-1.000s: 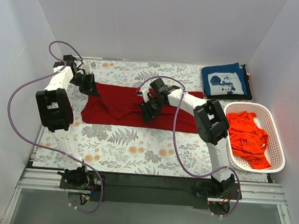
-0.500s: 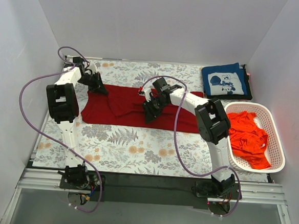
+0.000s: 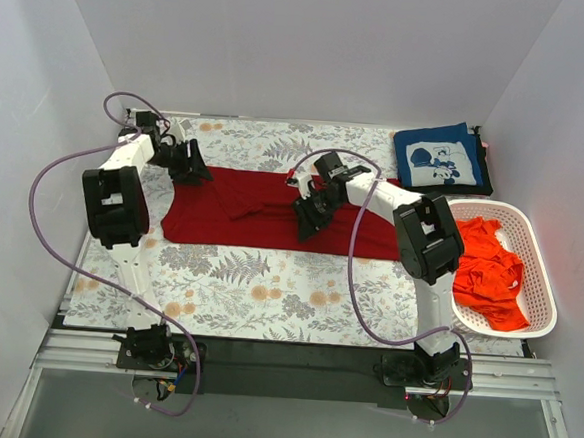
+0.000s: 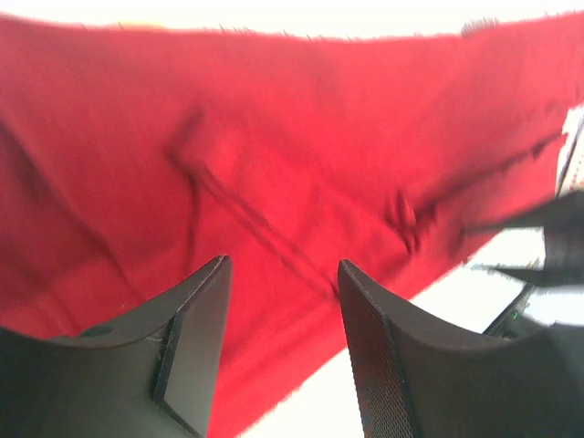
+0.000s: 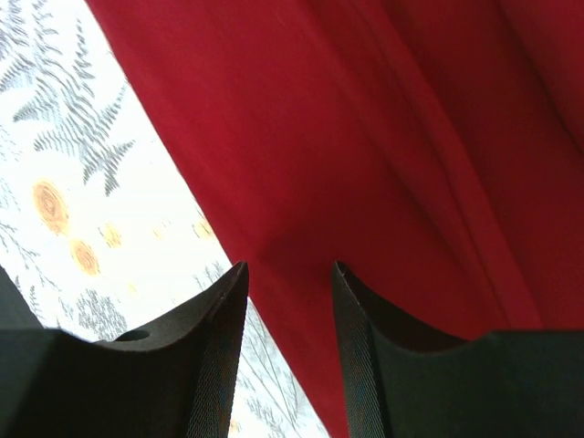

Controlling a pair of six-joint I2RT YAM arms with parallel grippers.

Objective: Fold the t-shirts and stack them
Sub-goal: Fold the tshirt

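The dark red t-shirt (image 3: 233,225) lies spread in a long strip across the middle of the floral cloth, with a rumpled fold near its centre. My left gripper (image 3: 192,163) is at its far left corner, jaws open just over the red cloth (image 4: 301,137). My right gripper (image 3: 310,214) is over the shirt's middle, jaws open above the shirt's edge (image 5: 383,137). The navy printed t-shirt (image 3: 440,159) lies folded at the back right. The orange-red t-shirt (image 3: 484,271) is crumpled in the basket.
The white perforated basket (image 3: 536,258) stands at the right edge of the table. The floral table cloth (image 3: 237,287) shows bare in front of the red shirt, and also in the right wrist view (image 5: 73,137). White walls close in the left, back and right sides.
Both grippers have shifted to the right. The red shirt has been pulled flatter and its middle fold has moved to the right.
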